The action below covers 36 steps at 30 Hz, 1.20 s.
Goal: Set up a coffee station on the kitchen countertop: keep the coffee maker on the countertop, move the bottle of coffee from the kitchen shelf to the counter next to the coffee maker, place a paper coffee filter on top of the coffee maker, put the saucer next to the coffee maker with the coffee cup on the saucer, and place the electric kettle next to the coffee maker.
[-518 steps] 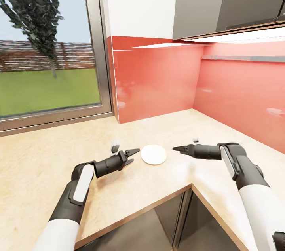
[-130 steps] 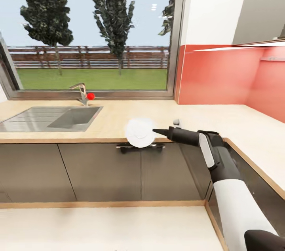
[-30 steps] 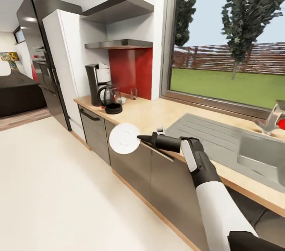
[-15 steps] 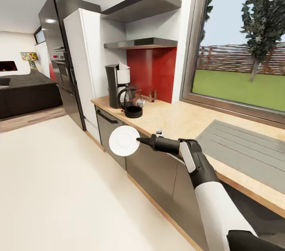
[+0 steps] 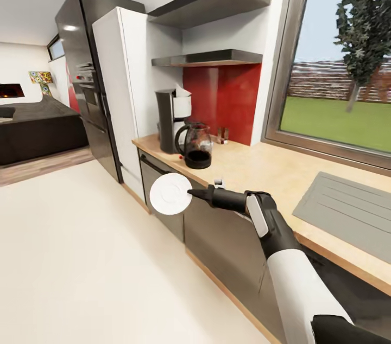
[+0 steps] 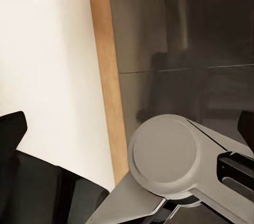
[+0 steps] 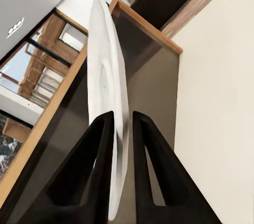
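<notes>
I'm driving with my right gripper (image 5: 190,193) held out ahead, its two black fingers (image 7: 98,160) pinching the rim of the saucer (image 5: 170,193), which stands on edge, its flat face toward the head camera. The saucer hangs in the air in front of the dark cabinet fronts (image 5: 217,235), below the straight front edge of the kitchen countertop (image 5: 260,167), touching neither. To my left lies a wide stretch of pale floor (image 5: 81,257), open all the way back to the tall fridge (image 5: 92,83). The coffee maker (image 5: 167,121) stands at the far end of the countertop by the white side panel, with the paper coffee filter (image 5: 182,101) resting on it, and the electric kettle (image 5: 197,146) stands just beside it, nearer the front edge. A small glass (image 5: 222,134) stands against the red backsplash (image 5: 222,100), under the lower of two wall shelves. The right wrist view shows what the head view cannot: the saucer's thin edge running straight between the fingers, gripped from both sides. The left wrist view shows floor, a wooden plinth strip (image 6: 108,91) and a grey joint of the robot (image 6: 169,155); the left gripper's finger tips (image 6: 10,128) sit at opposite edges, spread wide with nothing between them.
</notes>
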Available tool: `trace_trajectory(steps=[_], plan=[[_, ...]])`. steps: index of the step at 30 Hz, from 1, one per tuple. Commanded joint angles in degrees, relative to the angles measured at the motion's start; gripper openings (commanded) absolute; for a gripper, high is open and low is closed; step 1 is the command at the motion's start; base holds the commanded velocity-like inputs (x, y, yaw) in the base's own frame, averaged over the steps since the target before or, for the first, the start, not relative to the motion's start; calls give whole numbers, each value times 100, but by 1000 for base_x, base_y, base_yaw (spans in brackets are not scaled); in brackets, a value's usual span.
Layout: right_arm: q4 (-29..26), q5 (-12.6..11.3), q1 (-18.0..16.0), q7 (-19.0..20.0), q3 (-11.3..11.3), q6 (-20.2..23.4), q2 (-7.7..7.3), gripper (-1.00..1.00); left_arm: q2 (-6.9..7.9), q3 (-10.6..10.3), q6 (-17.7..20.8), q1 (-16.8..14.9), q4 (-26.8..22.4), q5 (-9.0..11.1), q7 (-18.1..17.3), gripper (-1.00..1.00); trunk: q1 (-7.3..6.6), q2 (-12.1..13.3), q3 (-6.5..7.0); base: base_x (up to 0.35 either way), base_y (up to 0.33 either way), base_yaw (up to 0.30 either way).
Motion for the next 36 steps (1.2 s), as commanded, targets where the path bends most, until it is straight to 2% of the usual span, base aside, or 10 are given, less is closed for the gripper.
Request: trace_trajectory(steps=[1,9,27,31,33,35,36], plan=[[25,12,-5,43,-22,32,8,-100,1,-47,-29,1,-6,53,-2,100,3,-3,-4,232,276,56],[155,9,-5,43,-16,32,7,-100,1,-45,-29,0,-6,53,-2,100,3,-3,21,231,276,206],[175,-8,-5,52,-34,24,7,-100,1,-53,-29,0,-6,53,3,100,3,-3,23,256,256,10],[172,-8,-5,52,-34,23,7,-100,48,-59,0,1,-33,56,109,100,3,-3,23,258,249,0],[174,-9,-5,52,-34,23,7,-100,143,-51,53,2,-208,59,156,100,3,-3,23,260,238,0],[179,-9,-5,49,-34,23,8,-100,224,29,377,1,-532,65,185,100,3,-3,23,257,199,0],[181,-9,-4,48,-34,23,7,-100,268,166,672,3,-751,67,217,100,3,-3,23,224,142,0]])
